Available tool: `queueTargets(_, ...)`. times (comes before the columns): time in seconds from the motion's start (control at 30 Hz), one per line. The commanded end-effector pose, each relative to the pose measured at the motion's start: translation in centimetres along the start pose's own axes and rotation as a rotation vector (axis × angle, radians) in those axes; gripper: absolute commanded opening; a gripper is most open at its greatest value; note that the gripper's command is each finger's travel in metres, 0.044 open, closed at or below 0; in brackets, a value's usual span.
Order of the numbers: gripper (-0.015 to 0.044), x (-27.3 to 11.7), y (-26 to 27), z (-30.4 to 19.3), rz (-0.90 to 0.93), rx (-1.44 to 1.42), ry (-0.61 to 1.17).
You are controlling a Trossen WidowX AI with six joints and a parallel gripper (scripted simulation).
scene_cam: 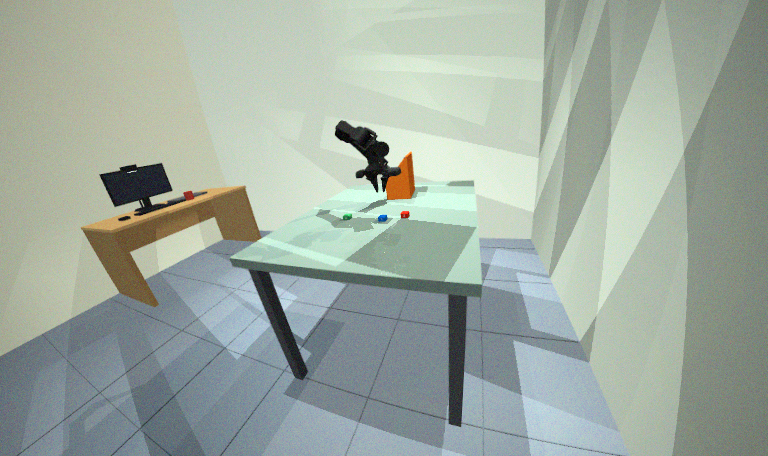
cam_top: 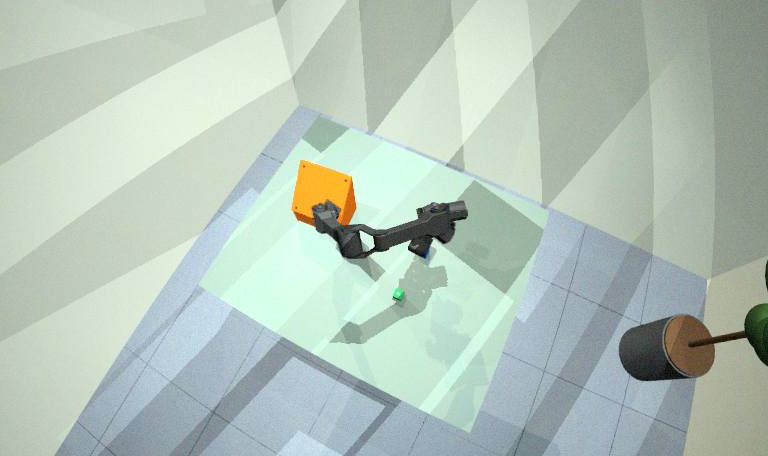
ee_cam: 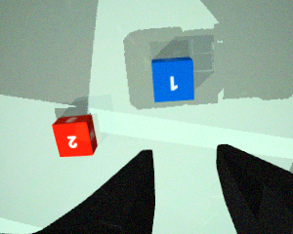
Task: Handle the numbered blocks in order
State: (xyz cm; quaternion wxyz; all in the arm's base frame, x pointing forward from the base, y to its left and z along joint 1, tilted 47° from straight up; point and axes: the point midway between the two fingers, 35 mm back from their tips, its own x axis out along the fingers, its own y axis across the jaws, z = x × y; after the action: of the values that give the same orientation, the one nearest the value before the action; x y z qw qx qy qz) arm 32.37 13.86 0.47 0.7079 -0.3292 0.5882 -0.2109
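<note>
The blue block (cam_top: 427, 253) (scene_cam: 382, 218) (ee_cam: 173, 90) shows a 1 and sits on the table between the other two blocks. The red block (scene_cam: 404, 214) (ee_cam: 65, 146) shows a 2; the arm hides it in the top view. The green block (cam_top: 398, 294) (scene_cam: 347, 217) stands on the other side of the blue one, outside the wrist view; its digit is not readable. My gripper (scene_cam: 381, 191) (ee_cam: 185, 158) is raised above the table, with its fingers partly apart and nothing between them. In the wrist view both blocks lie beyond the fingertips.
An orange wedge-shaped box (cam_top: 322, 185) (scene_cam: 400, 186) stands on the table (cam_top: 254, 270) (scene_cam: 430, 247) by the arm's base. A wooden desk (scene_cam: 164, 210) with a monitor stands apart at the left in the exterior view. A potted plant (cam_top: 642, 349) stands off the table.
</note>
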Motion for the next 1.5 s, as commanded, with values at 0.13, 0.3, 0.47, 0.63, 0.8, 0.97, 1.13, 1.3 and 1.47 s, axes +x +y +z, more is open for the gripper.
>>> queueTargets(0.13,0.0120,-0.2,8.1,-4.5,0.005,-0.012,0.000)
queueTargets(0.3,0.0120,-0.2,8.1,-4.5,0.005,-0.012,0.000)
queueTargets(0.47,0.0251,6.7,8.2,-4.3,0.004,-0.012,-0.001)
queueTargets(0.63,0.0382,8.0,8.1,-4.5,0.002,-0.012,0.000)
queueTargets(0.8,0.0400,8.4,8.1,-4.5,0.002,-0.012,-0.001)
queueTargets(0.97,0.0400,9.2,8.1,-4.4,0.002,-0.012,-0.001)
queueTargets(1.13,0.0400,10.0,8.1,-4.4,0.001,-0.012,-0.001)
queueTargets(1.3,0.0400,10.8,8.1,-4.4,0.001,-0.012,-0.001)
queueTargets(1.47,0.0400,11.5,8.0,-4.5,0.000,-0.012,-0.001)
